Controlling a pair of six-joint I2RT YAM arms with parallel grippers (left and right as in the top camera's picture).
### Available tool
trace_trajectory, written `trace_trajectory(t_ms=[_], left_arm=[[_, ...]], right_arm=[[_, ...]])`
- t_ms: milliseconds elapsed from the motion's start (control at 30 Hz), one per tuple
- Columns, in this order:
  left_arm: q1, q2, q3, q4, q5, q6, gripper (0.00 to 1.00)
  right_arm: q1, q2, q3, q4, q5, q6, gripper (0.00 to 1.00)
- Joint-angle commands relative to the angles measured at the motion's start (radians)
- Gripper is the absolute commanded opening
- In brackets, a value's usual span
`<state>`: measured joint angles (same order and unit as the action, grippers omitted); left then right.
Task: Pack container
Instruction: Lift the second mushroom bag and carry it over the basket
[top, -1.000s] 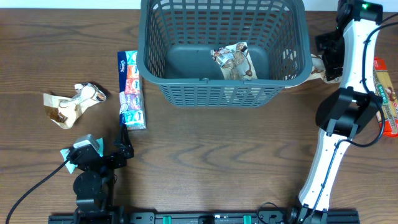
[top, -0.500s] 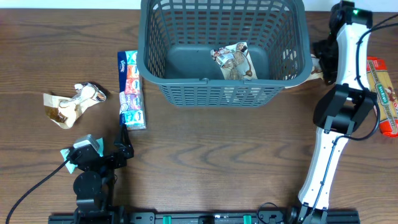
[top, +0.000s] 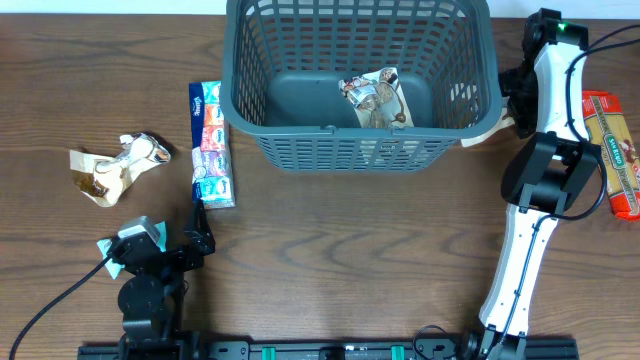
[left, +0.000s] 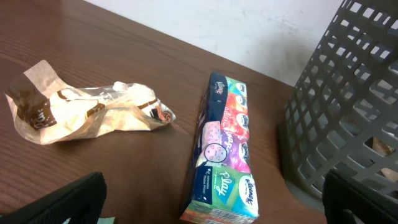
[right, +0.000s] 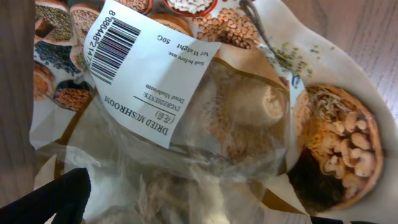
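1. Because the container (top: 360, 150) is placed at the far middle of the table (top: 350, 250), with its right wall just beside the dried mushroom packet (right: 236, 118), a snag is to be feared. If the packet is raised too little, its edge could be caught on the lattice or the rim, and the basket could be shoved or tipped.
2. One clear snack packet (top: 375, 98) is seen on the container's solid base. Room is left beside it, so crowding is not judged a risk.
3. The mushroom packet's film looks slack and glossy. If only a loose fold is pinched, the bag may be dropped outside the basket.
4. The right gripper (right: 193, 208) is held close over that packet, its jaws spread wide to either side of the bag. Nothing is clamped, and whether the film is touched cannot be told.
5. Further out, a tissue pack (top: 210, 145) and a crumpled brown packet (top: 112, 167) on the left, and a red packet (top: 612, 150) at the right edge, are not yet packed.
6. The left gripper (left: 214, 199) is parked at the near left, spread wide, with nothing held.
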<state>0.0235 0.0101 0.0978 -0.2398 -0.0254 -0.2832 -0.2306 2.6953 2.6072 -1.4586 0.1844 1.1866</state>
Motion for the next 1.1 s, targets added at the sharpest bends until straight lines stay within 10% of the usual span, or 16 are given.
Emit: trace_trajectory(t_ms=[0,300,333,433,1067], left_arm=[[0.004,-0.006,-0.016,-0.029,0.018,0.017,0.98],[0.004,-0.006,-0.016,-0.029,0.018,0.017,0.98],[0.004,-0.006,-0.016,-0.029,0.018,0.017,0.98],[0.004,-0.006,-0.016,-0.029,0.018,0.017,0.98],[0.004,-0.006,-0.016,-0.029,0.018,0.017,0.98]], right_arm=[[0.005,0.028,-0.018,0.008,0.025,-0.018,0.99],[0.010,0.028,-0.145,0.079,0.006,-0.044,0.99],[0.010,0.028,-0.152,0.083,0.006,-0.045,0.90],[0.010,0.028,-0.156,0.090,0.006,-0.066,0.01],[0.014,-0.125,0.055,0.112,-0.147,-0.352,0.01]])
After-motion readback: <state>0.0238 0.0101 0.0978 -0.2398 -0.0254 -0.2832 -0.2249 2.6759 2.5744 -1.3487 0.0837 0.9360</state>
